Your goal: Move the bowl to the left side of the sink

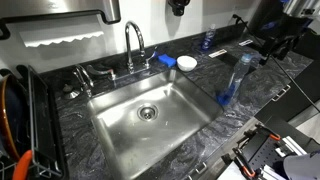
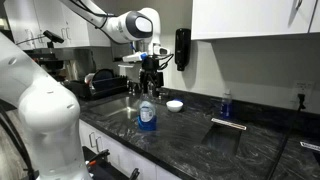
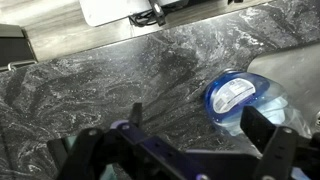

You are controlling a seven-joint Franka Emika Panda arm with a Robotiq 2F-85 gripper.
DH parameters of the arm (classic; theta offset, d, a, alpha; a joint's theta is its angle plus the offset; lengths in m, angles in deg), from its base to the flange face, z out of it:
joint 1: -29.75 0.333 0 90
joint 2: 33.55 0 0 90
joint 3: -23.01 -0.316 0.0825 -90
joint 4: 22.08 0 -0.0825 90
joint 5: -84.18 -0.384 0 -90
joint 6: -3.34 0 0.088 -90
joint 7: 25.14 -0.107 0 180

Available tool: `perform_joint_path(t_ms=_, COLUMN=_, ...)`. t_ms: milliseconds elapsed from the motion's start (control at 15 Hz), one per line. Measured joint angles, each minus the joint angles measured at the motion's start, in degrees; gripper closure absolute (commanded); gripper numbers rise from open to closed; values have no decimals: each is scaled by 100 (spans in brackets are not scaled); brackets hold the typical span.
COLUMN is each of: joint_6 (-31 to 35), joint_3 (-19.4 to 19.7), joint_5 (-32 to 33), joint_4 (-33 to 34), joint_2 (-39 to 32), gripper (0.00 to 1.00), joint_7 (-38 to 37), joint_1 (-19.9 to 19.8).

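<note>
The small white bowl sits on the dark marble counter behind the sink's far right corner, next to a flat blue sponge. It also shows in an exterior view. The steel sink with its central drain and chrome faucet is empty. My gripper hangs open and empty well above the counter, apart from the bowl. In the wrist view its fingers frame bare counter and the lower part of a blue bottle. The bowl is out of the wrist view.
A clear bottle of blue liquid stands upright on the counter at the sink's right edge, also in an exterior view. A small blue bottle stands at the back. A dish rack is at the far left.
</note>
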Motion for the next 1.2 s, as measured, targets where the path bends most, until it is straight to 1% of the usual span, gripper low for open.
perform_joint_path(t_ms=800, joint_6=-7, joint_3=-20, joint_5=0, joint_4=11, joint_2=31, gripper=0, joint_7=0, joint_1=16)
perform_joint_path(t_ms=1067, joint_6=-170, joint_3=-180, joint_5=5, joint_4=33, joint_2=334, gripper=0, joint_7=-9, joint_1=79)
perform_joint_path(t_ms=1200, joint_6=-379, joint_3=-299, joint_5=16, joint_4=50, joint_2=574, gripper=0, joint_7=-40, joint_1=120)
